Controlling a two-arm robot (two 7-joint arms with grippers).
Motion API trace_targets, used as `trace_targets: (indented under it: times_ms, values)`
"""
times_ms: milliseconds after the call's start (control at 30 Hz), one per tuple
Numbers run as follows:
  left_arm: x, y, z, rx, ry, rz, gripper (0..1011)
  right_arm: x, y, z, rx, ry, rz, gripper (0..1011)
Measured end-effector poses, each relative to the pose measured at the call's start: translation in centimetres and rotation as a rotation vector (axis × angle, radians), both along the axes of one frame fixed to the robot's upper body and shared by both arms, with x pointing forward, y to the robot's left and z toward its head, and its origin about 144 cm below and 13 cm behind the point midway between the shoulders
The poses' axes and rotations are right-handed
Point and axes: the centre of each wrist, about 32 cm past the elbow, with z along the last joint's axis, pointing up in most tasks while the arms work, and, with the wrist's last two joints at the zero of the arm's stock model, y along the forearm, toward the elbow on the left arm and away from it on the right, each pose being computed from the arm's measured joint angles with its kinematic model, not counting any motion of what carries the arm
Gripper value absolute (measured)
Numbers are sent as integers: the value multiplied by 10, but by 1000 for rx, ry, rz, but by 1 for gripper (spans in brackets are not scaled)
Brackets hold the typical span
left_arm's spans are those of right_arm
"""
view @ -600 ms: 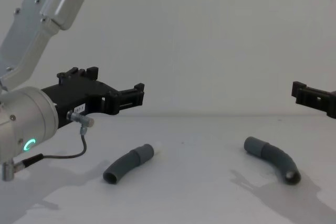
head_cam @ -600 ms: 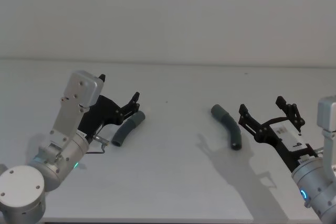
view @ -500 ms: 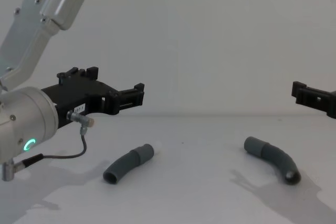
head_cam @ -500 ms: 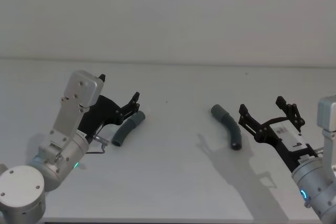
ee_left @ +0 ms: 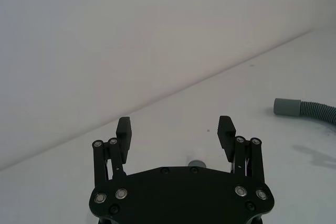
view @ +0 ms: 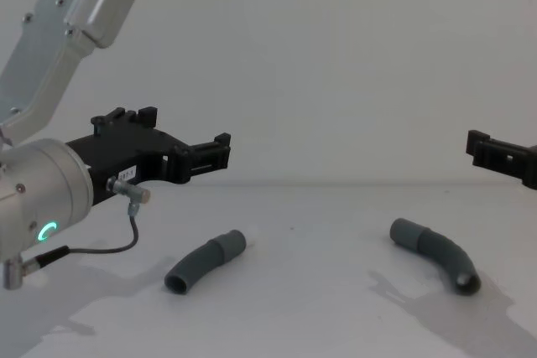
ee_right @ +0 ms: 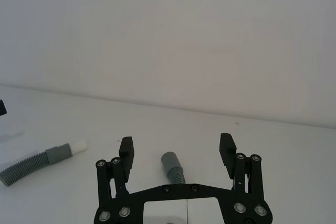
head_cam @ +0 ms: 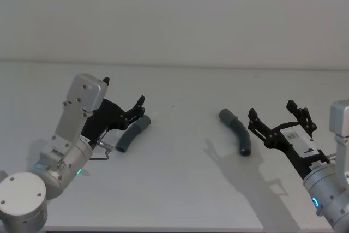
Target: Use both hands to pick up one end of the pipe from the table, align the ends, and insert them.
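Observation:
Two dark grey pipe pieces lie apart on the white table [head_cam: 180, 189]. The left piece [head_cam: 132, 133] [view: 205, 262] has a grey sleeve and a white tip [ee_right: 79, 145]. My left gripper [head_cam: 124, 91] [view: 185, 127] hovers open just above and behind it, and nearly the whole piece shows clear of the gripper body [ee_left: 176, 129]. The right piece [head_cam: 237, 131] [view: 436, 251] is ribbed with a smooth collar [ee_left: 286, 107]. My right gripper [head_cam: 271, 108] [ee_right: 177, 144] hangs open above the table beside its near end, with the collar end [ee_right: 169, 162] showing between the fingers.
A plain pale wall [head_cam: 174, 15] rises behind the table's far edge. Bare white table [head_cam: 180, 135] lies between the two pieces. A thin grey cable [view: 101, 249] loops below the left wrist, close to the tabletop.

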Motion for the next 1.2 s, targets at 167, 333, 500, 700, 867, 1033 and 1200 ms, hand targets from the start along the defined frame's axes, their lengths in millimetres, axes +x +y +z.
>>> trace_targets:
  times_ms: [167,333,500,700,867,1033,1200]
  values:
    - [0,0,0,0,0,0,1002,0,0,0,0,0,0,1001]
    - [0,0,0,0,0,0,1002,0,0,0,0,0,0,1001]
    - [0,0,0,0,0,0,1002,0,0,0,0,0,0,1001]
    - [0,0,0,2,7,0,1002,0,0,0,0,0,0,1001]
    - [1,-2,2,12,38,-3,1002,0,0,0,0,0,0,1001]
    - [2,-3,6,23,82,-6,1002,0,0,0,0,0,0,1001]
    - [4,-5,10,44,144,-7,1002,0,0,0,0,0,0,1001]
